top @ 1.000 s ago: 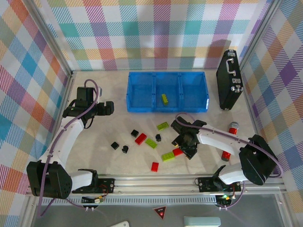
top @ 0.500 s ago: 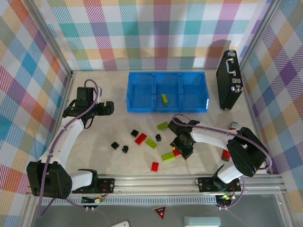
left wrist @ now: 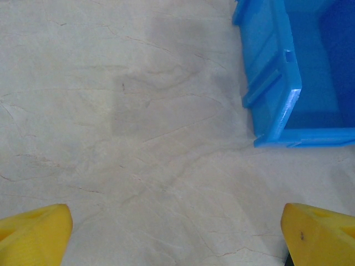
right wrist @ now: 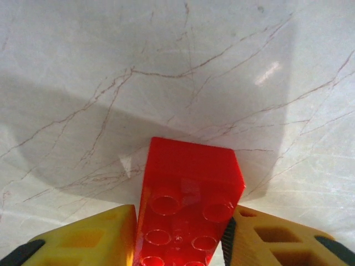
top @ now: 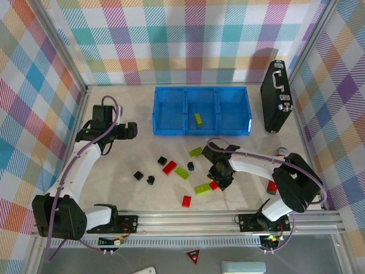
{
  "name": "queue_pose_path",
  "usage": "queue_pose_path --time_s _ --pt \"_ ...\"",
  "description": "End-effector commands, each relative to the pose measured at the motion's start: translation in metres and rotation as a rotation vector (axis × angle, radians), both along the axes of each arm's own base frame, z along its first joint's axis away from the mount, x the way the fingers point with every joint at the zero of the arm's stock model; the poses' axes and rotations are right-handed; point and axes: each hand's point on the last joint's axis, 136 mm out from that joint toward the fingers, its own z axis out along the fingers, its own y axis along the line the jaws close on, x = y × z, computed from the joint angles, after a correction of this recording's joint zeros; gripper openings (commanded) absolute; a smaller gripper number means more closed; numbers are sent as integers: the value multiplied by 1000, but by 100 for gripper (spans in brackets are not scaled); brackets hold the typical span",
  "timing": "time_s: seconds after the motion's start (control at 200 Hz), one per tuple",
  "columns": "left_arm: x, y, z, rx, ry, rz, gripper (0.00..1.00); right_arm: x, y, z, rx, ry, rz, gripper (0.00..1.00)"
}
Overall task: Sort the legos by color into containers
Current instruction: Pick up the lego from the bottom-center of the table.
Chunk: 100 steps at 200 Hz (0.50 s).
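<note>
- Left end effector (top: 131, 131): fingers spread wide, holding nothing, above bare tabletop (top: 120, 103) near the left end of the blue tray (top: 155, 114). It is best kept there, clear of the other arm's path.
- Loose bricks (top: 169, 167), red, green and black, lie scattered on the tabletop in front of the tray. A sorted green brick (top: 198, 119) sits in the middle compartment, so red probably belongs in an outer one.
- Right end effector (right wrist: 180, 238): fingers pressed against both sides of the red brick (right wrist: 188, 183), apparently not yet lifted. A straight lift is advisable, since a loose green brick (top: 202, 189) lies just beside it.
- Hard to read: the left wrist view cuts the tray off at one corner. The right wrist view cuts off the red brick's near end, so grip depth cannot be judged.
</note>
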Motion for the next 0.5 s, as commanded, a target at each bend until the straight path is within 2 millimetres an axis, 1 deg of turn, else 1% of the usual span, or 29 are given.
queue_pose_path --time_s 0.0,0.105,0.185,0.37,0.495 --pt "-2 1 0 10 6 -5 96 0 -5 10 -23 -21 27 43" --pt "-2 2 -1 11 7 -3 96 2 -6 13 -26 -40 68 37" --pt "-2 2 -1 13 7 -3 96 4 -8 18 -34 -64 132 33" --pt "-2 2 -2 12 11 -4 96 15 -9 34 -31 -154 378 32" --pt "-2 1 -2 11 13 -5 96 23 -15 49 -47 -202 508 30"
